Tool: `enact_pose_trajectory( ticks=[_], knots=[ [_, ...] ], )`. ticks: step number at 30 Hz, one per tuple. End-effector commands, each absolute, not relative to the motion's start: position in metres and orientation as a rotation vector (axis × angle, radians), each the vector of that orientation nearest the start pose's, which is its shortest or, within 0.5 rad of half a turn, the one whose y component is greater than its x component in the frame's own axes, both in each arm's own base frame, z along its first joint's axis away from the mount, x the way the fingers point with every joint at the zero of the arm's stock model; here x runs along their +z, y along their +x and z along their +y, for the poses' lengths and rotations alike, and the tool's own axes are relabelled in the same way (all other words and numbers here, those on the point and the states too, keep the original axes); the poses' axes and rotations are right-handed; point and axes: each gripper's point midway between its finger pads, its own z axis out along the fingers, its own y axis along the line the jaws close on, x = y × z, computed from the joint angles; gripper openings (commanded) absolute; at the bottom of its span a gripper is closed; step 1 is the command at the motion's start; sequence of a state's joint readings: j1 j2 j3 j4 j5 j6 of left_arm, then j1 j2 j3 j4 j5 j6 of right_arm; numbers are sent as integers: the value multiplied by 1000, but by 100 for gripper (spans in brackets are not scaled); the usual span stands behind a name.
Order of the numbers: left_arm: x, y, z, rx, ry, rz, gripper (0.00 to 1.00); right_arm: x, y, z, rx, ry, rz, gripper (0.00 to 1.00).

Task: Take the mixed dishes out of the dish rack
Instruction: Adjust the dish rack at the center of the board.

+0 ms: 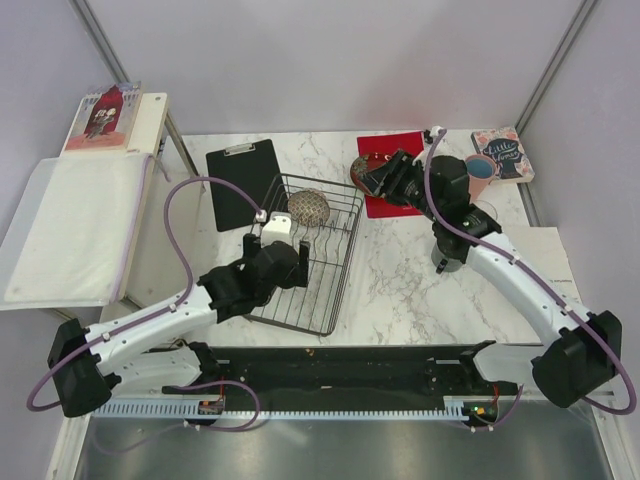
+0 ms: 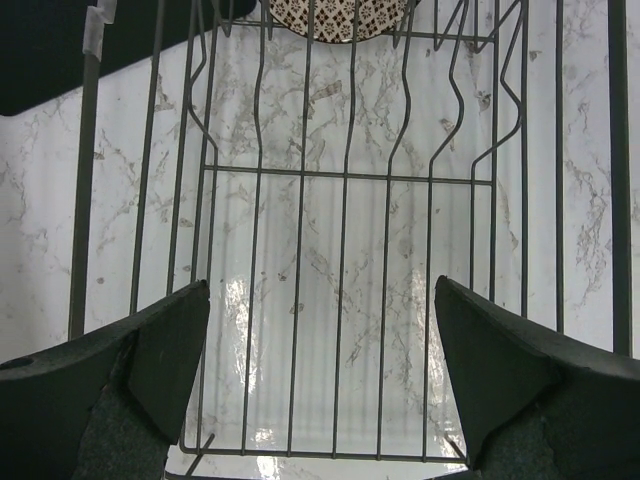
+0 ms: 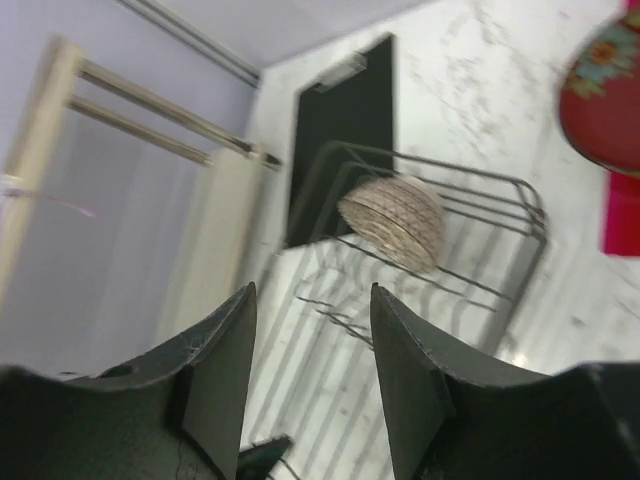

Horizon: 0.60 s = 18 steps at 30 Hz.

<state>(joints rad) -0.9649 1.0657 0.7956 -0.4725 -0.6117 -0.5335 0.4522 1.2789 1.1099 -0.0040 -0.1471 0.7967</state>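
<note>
The black wire dish rack (image 1: pixel 330 270) stands mid-table. The beige mesh-patterned bowl (image 1: pixel 310 207) stands on edge at its far end; it also shows in the left wrist view (image 2: pixel 335 15) and the right wrist view (image 3: pixel 392 222). My left gripper (image 1: pixel 285 262) is open and empty, low over the bare rack floor (image 2: pixel 322 370). My right gripper (image 1: pixel 370 180) is open and empty (image 3: pixel 313 350), above the dark red patterned plate (image 1: pixel 357 168), which lies on a red mat. The pink cup (image 1: pixel 480 170) stands at the far right. The lime-green plate is out of view.
A flat black clipboard (image 1: pixel 240 185) lies left of the rack. A red mat (image 1: pixel 392 200) lies right of it, and a book (image 1: pixel 503 153) sits at the far right corner. A dark grey mug-like shape (image 1: pixel 445 262) is partly hidden under my right arm. A white side shelf (image 1: pixel 70 230) stands to the left.
</note>
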Motion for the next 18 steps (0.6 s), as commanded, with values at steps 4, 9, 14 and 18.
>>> enact_pose_trajectory(
  ticks=[4,9,14,18],
  knots=[
    [157,234,-187,-152,80,2161,99,164,316,185,512,211,2266,57],
    [154,230,-187,-209,11,2162,99,137,300,197,564,175,2318,57],
    [171,230,-185,-269,-38,2108,99,131,302,211,611,153,2329,58],
    [173,228,-180,-280,-50,2091,99,137,304,216,658,197,2294,58]
  ],
)
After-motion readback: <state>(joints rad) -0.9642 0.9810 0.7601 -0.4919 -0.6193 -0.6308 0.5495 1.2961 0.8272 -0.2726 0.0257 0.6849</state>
